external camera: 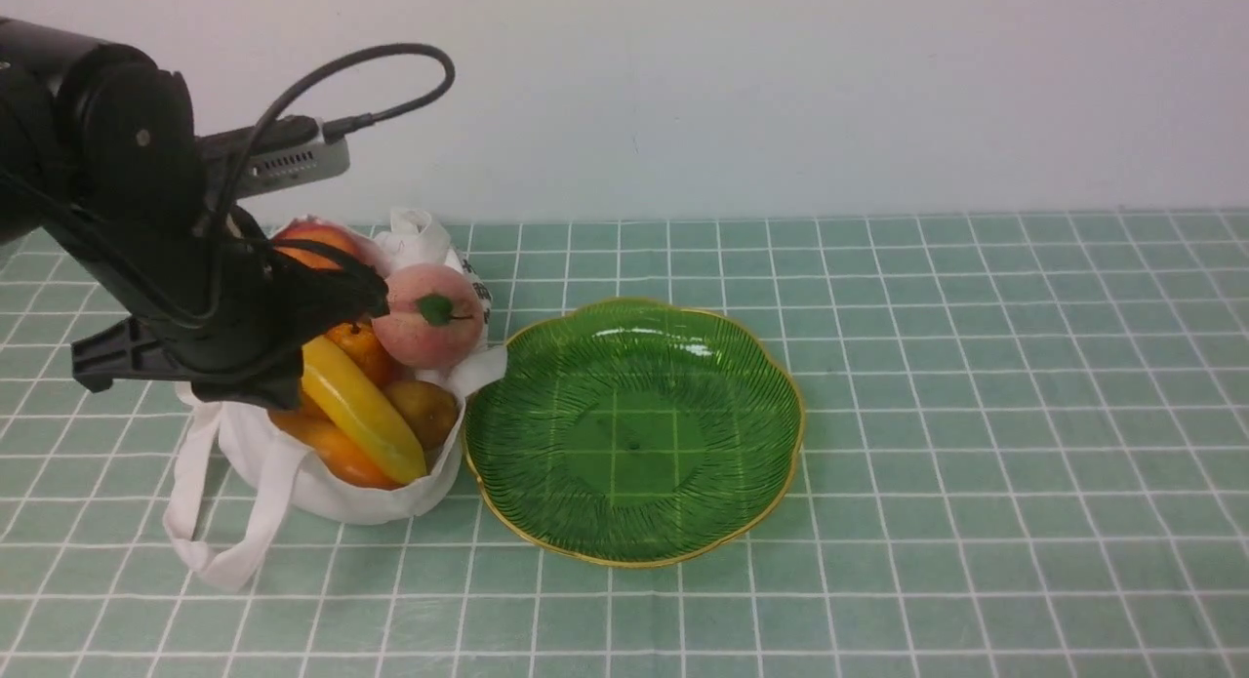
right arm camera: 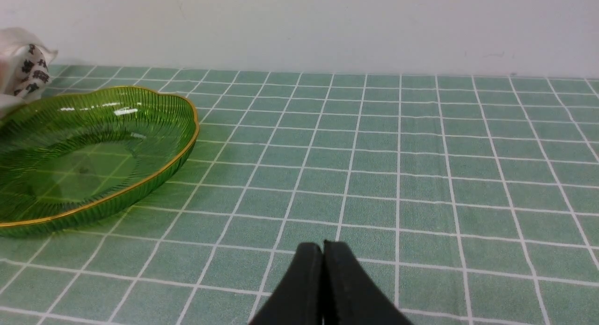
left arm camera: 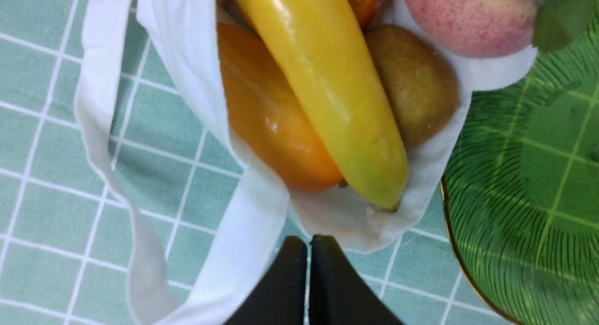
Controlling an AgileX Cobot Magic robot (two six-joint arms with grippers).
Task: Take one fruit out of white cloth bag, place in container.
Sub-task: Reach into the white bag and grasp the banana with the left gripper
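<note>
Pressing together with nothing between them, the left jaws hang just outside the lip of the white cloth bag (left arm camera: 187, 58), close to the tip of the banana (left arm camera: 327, 91). The banana lies slantwise on top of the heap in the bag's open mouth, wedged between an orange elongated fruit (left arm camera: 266, 119) and a brown fruit (left arm camera: 412, 82), with a peach (left arm camera: 468, 21) further in. From the front the left arm (external camera: 146, 219) covers the back of the bag, so how high the jaws sit above the fruit is hard to judge.

The step in hand looks like the reach for the banana, which is not yet gripped. To do it well, the jaws should open wide before they descend. They should then move inward from the lip and straddle the banana across its width near the middle, not at the tapered end, where the smooth skin would likely slip. Keeping clear of the cloth edge and the loop handle (left arm camera: 98, 110) should stop the bag lifting too.

The container (external camera: 634, 564) sits on the tabletop (external camera: 976, 415), touching the bag's right side, so the carry is short. The right jaws are also closed on nothing, low over the tabletop beyond the dish.
</note>
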